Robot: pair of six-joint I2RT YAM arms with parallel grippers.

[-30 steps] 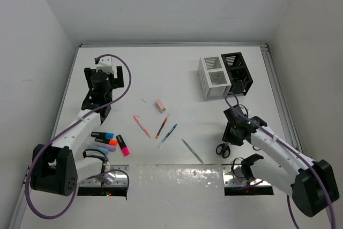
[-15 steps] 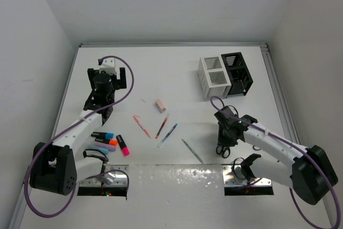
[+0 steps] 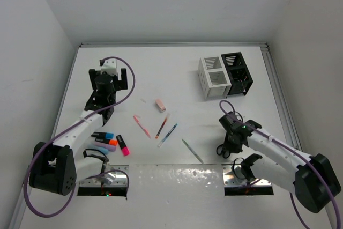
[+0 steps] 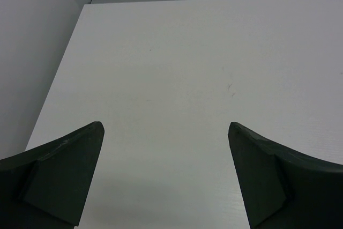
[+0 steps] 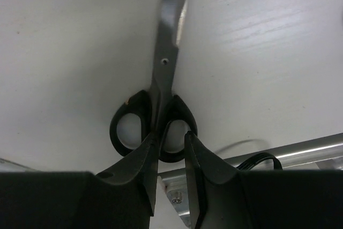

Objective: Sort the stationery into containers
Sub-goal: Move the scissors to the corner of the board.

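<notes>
The white worktop [image 3: 177,73] fills most of the top view. The two containers stand side by side and touching at the upper right of that view; the white organiser [image 3: 213,78] is on the left and the black organiser [image 3: 237,73] is on the right.

The left pincer [image 4: 166,130] is at the upper left of the top view; its fingers are spread wide apart and hold nothing, with only bare worktop between them.

The right pincer [image 5: 170,138] is at the lower right of the top view, down low by the worktop; its fingers are close together and reach for the black handle rings of the scissors [image 5: 163,73]. The scissors lie flat on the worktop with the blades closed, and in the wrist view the blades point to the top of the frame.

Five highlighters [image 3: 110,141] lie in a bunch at the lower left, near the left arm.

In the middle lie a pink pen [image 3: 142,126], a red pen [image 3: 162,126] and a blue pen [image 3: 168,135]; a grey pen [image 3: 192,151] lies lower, a bit to the right. The pink eraser [image 3: 159,105] sits just above the pens.
</notes>
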